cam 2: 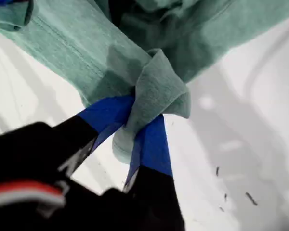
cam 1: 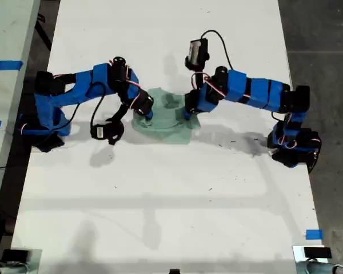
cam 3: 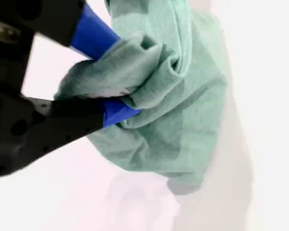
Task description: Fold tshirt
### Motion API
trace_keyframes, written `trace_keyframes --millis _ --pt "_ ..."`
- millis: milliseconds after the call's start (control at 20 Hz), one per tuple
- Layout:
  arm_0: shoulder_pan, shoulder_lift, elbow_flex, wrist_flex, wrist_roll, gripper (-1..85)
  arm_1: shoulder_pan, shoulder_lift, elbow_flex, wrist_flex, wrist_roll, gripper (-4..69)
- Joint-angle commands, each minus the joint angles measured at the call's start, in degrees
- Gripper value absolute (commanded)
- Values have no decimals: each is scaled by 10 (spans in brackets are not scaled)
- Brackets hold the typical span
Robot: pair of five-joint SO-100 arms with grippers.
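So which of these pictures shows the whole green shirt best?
The exterior view: it shows the tshirt whole, bunched on the white table between both arms. The first wrist view shows only a fold pinched in my first tool; the second wrist view shows a bunch clamped in my second tool.

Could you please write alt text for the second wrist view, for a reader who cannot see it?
My second hand is shut on a bunched fold of the pale mint-green tshirt, pinched between its blue-tipped fingers. The rest of the shirt lies crumpled on the white table.
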Motion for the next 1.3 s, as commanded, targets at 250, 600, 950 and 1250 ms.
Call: trace_keyframes --millis 250,600,950,1250 --pt "-189 -66 -2 -96 163 0 160 18 18 -115 -156 -19" --pt "-289 -243 -12 -127 121 33 177 -122 113 -250 -128 153" --pt "-304 -44 -10 -8 114 272 201 18 115 -138 -120 333" --pt "-242 228 157 22 83 230 182 303 265 -47 -91 294"
